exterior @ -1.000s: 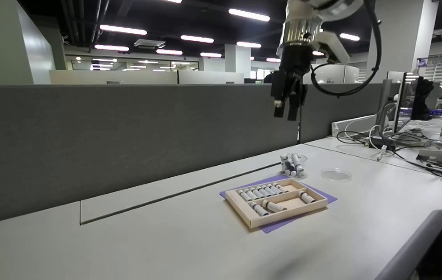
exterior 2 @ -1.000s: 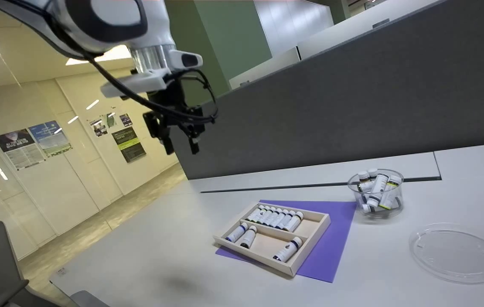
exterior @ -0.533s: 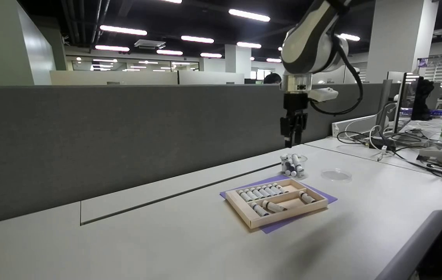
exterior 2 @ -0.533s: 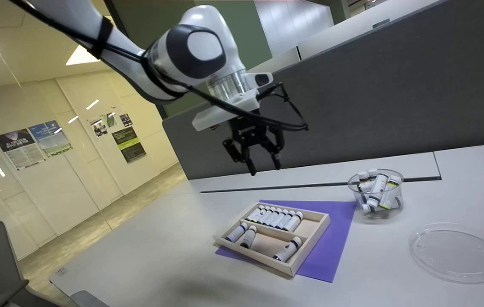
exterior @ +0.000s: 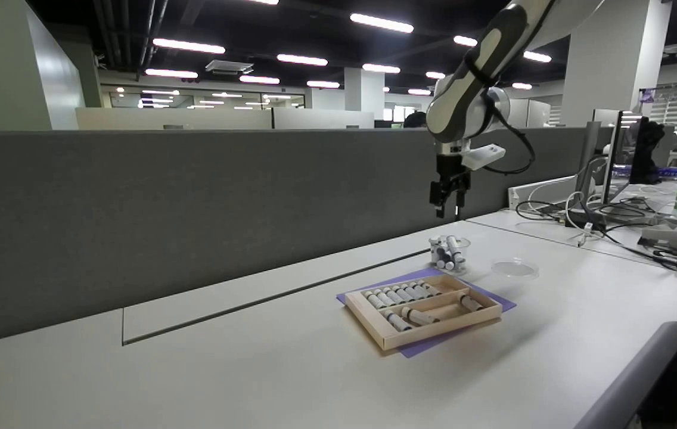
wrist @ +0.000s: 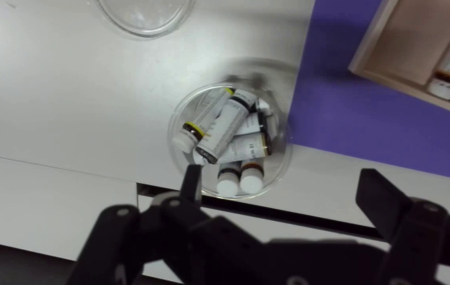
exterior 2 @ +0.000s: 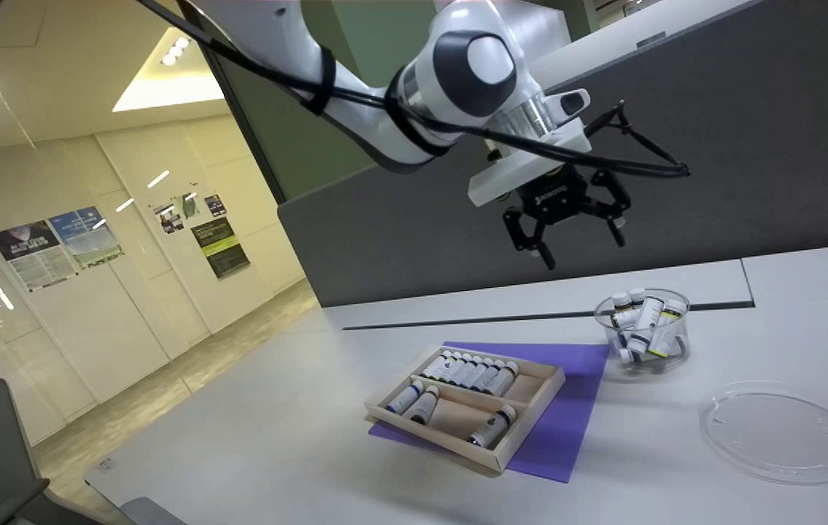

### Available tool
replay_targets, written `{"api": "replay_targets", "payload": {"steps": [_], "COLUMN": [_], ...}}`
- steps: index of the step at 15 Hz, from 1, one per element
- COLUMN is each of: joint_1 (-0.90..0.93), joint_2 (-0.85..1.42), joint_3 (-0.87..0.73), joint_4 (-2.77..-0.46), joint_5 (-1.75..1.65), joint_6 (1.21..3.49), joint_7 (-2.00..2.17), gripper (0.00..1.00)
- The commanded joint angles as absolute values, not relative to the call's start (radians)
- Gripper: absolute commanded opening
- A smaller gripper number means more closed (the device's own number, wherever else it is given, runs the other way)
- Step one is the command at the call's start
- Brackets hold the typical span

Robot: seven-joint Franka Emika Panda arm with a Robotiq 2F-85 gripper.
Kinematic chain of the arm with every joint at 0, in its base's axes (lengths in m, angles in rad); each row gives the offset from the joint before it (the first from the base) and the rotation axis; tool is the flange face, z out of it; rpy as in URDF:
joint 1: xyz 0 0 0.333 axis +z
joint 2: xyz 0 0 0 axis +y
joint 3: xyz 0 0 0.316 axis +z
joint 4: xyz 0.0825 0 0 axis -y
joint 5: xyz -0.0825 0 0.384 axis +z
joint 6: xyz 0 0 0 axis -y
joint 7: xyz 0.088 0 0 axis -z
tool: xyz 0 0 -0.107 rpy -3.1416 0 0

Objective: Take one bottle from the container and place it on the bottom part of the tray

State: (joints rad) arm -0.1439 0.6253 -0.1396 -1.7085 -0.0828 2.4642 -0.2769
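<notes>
The container [exterior 2: 682,341] is a round clear dish with several white-labelled bottles piled in it. In the wrist view one bottle [wrist: 225,126] lies slantwise on top, beside a yellow-banded bottle [wrist: 207,114]. The tray [exterior 2: 450,442] is a pale wooden box with two compartments. Its upper compartment holds a row of bottles [exterior 2: 469,373]; the lower one holds two bottles at one end and one bottle [exterior 2: 493,426] at the other. My gripper [exterior 2: 584,252] is open and empty, above and a little to the side of the container. In the wrist view the gripper [wrist: 279,174] has its left finger over the container's rim.
A purple sheet [exterior 2: 567,408] lies under the tray. A clear round lid [exterior 2: 782,434] lies on the table near the container. A grey partition [exterior: 225,214] stands behind the table. A dark slot [wrist: 288,215] runs along the table beside the container.
My gripper has moved across from beyond the tray to near the container and is lower than a second ago. Its fingers have spread wider. The bottles, tray and container have not moved.
</notes>
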Motion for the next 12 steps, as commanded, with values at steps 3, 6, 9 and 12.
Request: {"api": "replay_targets", "payload": {"steps": [3,6,9,12], "joint_1": [-0.224,-0.27,-0.305,-0.326], "joint_2": [0.848,0.923,0.976,1.017], "joint_3": [-0.121,-0.107,-0.085,-0.061], "joint_4": [-1.355,-1.216,-1.13,-1.079], "joint_5": [-0.046,0.006,0.06,0.099], "joint_6": [2.208,2.071,2.011,2.021], "joint_7": [-0.224,-0.219,-0.218,-0.228], "gripper": [1.0,1.0,1.0,1.0]}}
